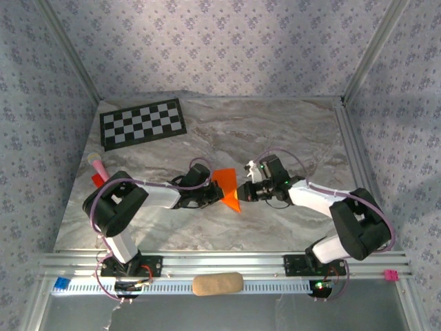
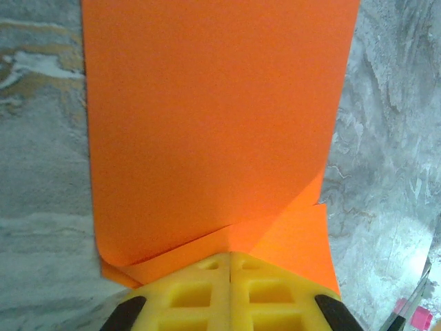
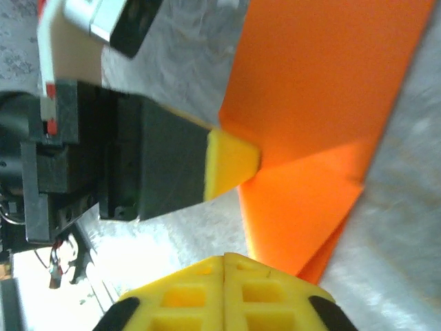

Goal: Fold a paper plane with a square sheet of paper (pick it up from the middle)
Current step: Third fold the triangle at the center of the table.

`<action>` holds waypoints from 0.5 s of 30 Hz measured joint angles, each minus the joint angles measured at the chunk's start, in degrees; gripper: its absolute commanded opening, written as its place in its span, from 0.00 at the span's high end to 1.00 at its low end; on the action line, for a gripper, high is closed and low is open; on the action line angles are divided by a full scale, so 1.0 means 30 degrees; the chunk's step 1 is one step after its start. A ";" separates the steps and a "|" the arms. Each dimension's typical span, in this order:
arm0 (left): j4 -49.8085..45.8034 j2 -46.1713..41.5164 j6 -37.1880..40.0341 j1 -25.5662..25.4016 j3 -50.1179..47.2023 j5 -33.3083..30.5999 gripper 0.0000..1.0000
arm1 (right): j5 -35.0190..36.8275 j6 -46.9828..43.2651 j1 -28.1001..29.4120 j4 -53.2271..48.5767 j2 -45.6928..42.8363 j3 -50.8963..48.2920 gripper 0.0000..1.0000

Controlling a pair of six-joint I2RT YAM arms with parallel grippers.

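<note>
One thin bright orange paper sheet (image 1: 225, 183), already creased into a smaller shape with a folded-over flap, sits mid-table between the two grippers. One point of it faces the near edge. From above I can't tell whether it lies flat or is lifted.

Left gripper (image 1: 215, 196): the two yellow fingers are pressed fully together, no gap. In the left wrist view the left gripper (image 2: 229, 262) meets the near folded edge of the orange paper sheet (image 2: 213, 124), which spreads away from the tips. The right wrist view shows one yellow left finger (image 3: 231, 162) clamped on the sheet's edge at the crease, so the left has hold of it.

Right gripper (image 1: 242, 192): it is at the sheet's right edge. In its own view the right gripper (image 3: 225, 265) has both yellow fingers closed flush, and the lower corner of the orange paper sheet (image 3: 324, 83) is just beside the tips. No paper is caught between them.

Also on the grey marble-pattern tabletop (image 1: 296, 131):
- One black-and-white checkerboard sheet (image 1: 142, 123), far left, well apart from the paper.
- One small red and pink object (image 1: 98, 169) at the left edge.

One tan oblong pad (image 1: 217, 283) lies on the near rail between the two arm bases.
</note>
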 measured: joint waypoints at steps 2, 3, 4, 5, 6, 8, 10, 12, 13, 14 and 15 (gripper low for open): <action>0.0000 0.0000 0.0000 0.0000 0.0000 0.0000 1.00 | 0.0160 0.0044 0.0648 -0.0495 0.0335 0.0350 1.00; 0.0000 0.0000 0.0000 0.0000 0.0000 0.0000 1.00 | 0.0233 0.0080 0.0874 -0.0634 0.0532 0.0466 1.00; -0.0007 0.0000 0.0000 0.0000 0.0000 0.0000 1.00 | 0.0270 0.0087 0.1013 -0.0699 0.0692 0.0532 1.00; -0.0007 0.0000 0.0000 0.0000 0.0000 0.0000 1.00 | 0.0379 0.0087 0.1202 -0.0903 0.0911 0.0670 1.00; -0.0007 0.0000 0.0000 0.0000 0.0000 0.0000 1.00 | 0.0466 0.0087 0.1355 -0.1056 0.1158 0.0831 1.00; -0.0015 0.0000 0.0007 0.0000 0.0000 0.0000 1.00 | 0.0605 0.0095 0.1639 -0.1268 0.1639 0.1151 1.00; -0.0015 0.0000 0.0007 0.0000 0.0000 0.0000 1.00 | 0.0750 0.0095 0.1909 -0.1443 0.2091 0.1501 1.00; -0.0029 0.0000 0.0051 0.0000 0.0000 0.0000 1.00 | 0.0933 0.0109 0.2149 -0.1588 0.2506 0.1843 1.00; -0.0029 0.0000 0.0066 0.0000 0.0000 0.0000 1.00 | 0.0991 0.0109 0.2222 -0.1668 0.2667 0.1974 1.00; -0.0036 0.0000 0.0073 0.0000 0.0000 0.0000 1.00 | 0.1056 0.0109 0.2288 -0.1727 0.2841 0.2106 1.00; -0.0044 0.0000 0.0073 0.0000 0.0000 0.0000 1.00 | 0.1107 0.0102 0.2346 -0.1814 0.3060 0.2273 1.00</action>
